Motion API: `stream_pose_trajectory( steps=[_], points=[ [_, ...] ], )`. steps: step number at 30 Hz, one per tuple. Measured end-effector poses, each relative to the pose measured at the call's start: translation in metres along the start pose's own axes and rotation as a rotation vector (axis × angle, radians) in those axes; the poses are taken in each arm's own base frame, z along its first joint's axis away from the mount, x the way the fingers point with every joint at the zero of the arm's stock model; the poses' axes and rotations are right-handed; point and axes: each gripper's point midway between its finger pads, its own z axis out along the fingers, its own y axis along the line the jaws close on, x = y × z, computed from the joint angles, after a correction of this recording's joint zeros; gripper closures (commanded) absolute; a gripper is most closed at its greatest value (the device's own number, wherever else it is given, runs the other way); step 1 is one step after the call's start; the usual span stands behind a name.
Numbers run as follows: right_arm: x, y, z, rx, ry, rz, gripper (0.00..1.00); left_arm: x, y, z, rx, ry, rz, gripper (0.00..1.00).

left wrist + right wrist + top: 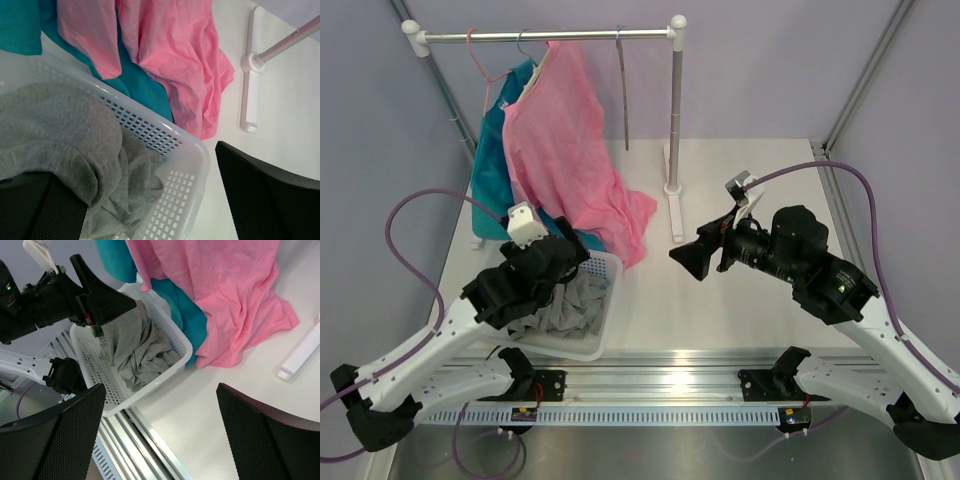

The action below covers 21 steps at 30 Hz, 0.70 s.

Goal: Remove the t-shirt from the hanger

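- The t-shirt (137,352) is lying bunched inside the white basket (182,347), and the hanger (622,95) is hanging bare on the rail (550,36), well apart from it.
- The left gripper (135,160) is hovering over the basket with its jaws standing wide and gripping nothing. Grey fabric is resting against one finger (45,205), so a fast lift is likely to drag the t-shirt back over the rim.
- The basket is sitting near the front edge of the bench (720,300). A snagged pull risks sliding or tipping it.
- The pink garment (570,150) is trailing just beside the basket and may catch on the left arm.
- The right gripper (160,387) is holding its jaws spread and empty above the bench. A wide swing risks striking the rail's upright.
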Motion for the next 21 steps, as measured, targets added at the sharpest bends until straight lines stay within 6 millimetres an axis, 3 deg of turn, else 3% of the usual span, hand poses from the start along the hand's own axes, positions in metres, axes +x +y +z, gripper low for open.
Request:
stream_pose_trajectory(
  steps=[3, 8, 13, 18, 20, 21],
  points=[
    [-0.001, 0.001, -0.001, -0.002, -0.003, 0.0, 0.0, 0.003, -0.002, 0.0, -0.077, 0.051, -0.033, 0.01],
    [-0.001, -0.001, -0.001, 0.009, -0.007, 0.0, 0.01, 0.022, 0.027, -0.011, -0.181, 0.136, -0.08, 0.01],
    [-0.001, -0.002, 0.0, 0.015, -0.004, 0.005, 0.01, 0.025, 0.033, -0.026, -0.157, 0.183, -0.14, 0.01],
    [0.001, -0.002, 0.002, 0.016, 0.001, 0.02, 0.01, 0.025, 0.037, -0.028, -0.152, 0.188, -0.096, 0.01],
    [0.001, -0.002, 0.004, 0.014, 0.0, 0.027, 0.0, 0.02, 0.033, -0.023, -0.112, 0.143, -0.108, 0.28],
    [0.001, -0.002, 0.005, 0.014, 0.001, 0.031, 0.01, 0.019, 0.035, -0.021, -0.098, 0.114, -0.119, 0.48]
  ],
)
